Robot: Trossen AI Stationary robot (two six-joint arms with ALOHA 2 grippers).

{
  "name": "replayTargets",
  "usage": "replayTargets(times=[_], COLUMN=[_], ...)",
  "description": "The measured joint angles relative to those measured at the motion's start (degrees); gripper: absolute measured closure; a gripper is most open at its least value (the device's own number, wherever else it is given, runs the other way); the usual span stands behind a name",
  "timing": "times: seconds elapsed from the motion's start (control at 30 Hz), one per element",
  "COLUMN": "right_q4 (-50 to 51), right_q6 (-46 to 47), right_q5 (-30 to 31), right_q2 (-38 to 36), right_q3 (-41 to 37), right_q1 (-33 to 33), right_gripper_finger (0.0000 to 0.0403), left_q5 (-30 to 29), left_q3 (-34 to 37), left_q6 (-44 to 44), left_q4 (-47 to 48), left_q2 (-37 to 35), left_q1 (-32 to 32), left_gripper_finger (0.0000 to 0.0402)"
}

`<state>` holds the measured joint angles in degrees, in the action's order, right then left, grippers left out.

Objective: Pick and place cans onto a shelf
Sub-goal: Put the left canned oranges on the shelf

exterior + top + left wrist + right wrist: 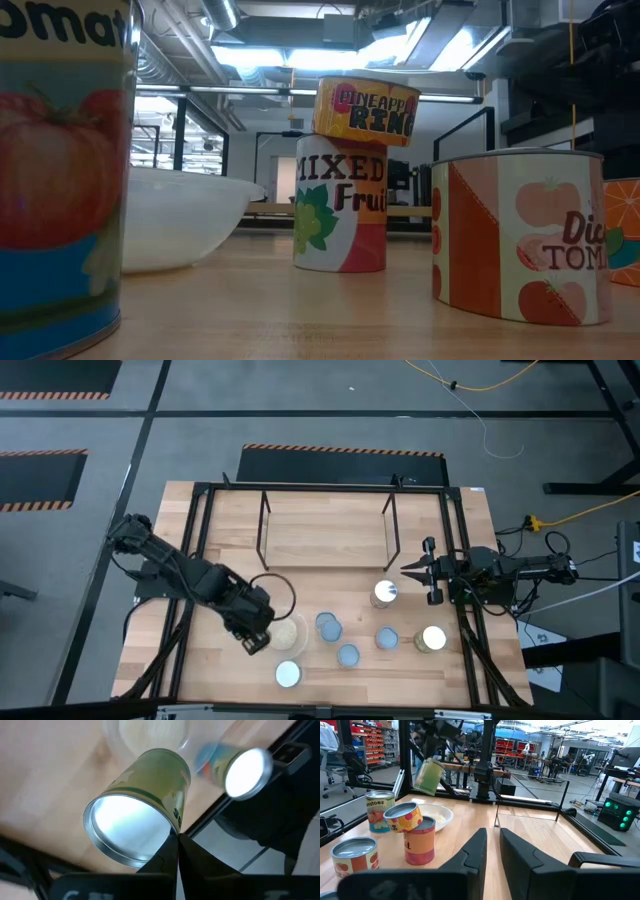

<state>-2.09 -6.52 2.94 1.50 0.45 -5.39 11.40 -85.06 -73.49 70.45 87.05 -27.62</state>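
Green-labelled and tilted, one can (145, 785) hangs in the air over the front left part of the bench (230, 520), with its shiny end turned toward the left wrist camera. The left gripper (177, 840) has it by the rim, its fingers (165, 857) pressed together on the thin metal edge. That arm reaches in from the bench's left side, elbow out past the black frame, its wrist bent down beside the clear bowl (288, 632) of tan contents. The right arm comes in from the right edge, stretched level and pointing left. The right gripper (408, 570) hovers just off the right-hand end of the shelf (325, 530), close to a shiny-topped can (385, 593). Its fingers (475, 852) stand a little apart, with nothing between them. Cans, counted: eight. One is held, and seven are on the bench in front of the shelf, at six spots. These are the shiny one near the right gripper, a second bright one (432, 638) by the right frame rail, a white-topped one (288, 674) at the front edge, two bluish-grey tops (347, 655) (386, 638) between them, and a stack of two. In the stack, a pineapple can (366, 110) sits askew on a mixed-fruit can (340, 215). One shelf, one bowl — the shelf stands at the back middle of the bench, well apart from the held can.
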Motion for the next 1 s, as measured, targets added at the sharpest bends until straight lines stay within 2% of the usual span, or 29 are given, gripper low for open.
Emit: replayTargets(times=[0.4, 1.0], right_q4=[0.0, 0.0], right_q6=[0.0, 0.0], right_q5=[0.0, 0.0], right_q2=[-0.02, -0.02], right_q3=[0.0, 0.0], right_q1=[0.02, 0.01], right_gripper_finger=[0.0344, 0.0344], left_q5=[-2.04, -3.6], left_q3=[-3.05, -3.12], left_q6=[18.59, 43.45], left_q4=[-0.21, -2.35], left_q2=[0.0, -0.02], left_q1=[10.92, 28.28], left_gripper_finger=[0.0401, 0.0401])
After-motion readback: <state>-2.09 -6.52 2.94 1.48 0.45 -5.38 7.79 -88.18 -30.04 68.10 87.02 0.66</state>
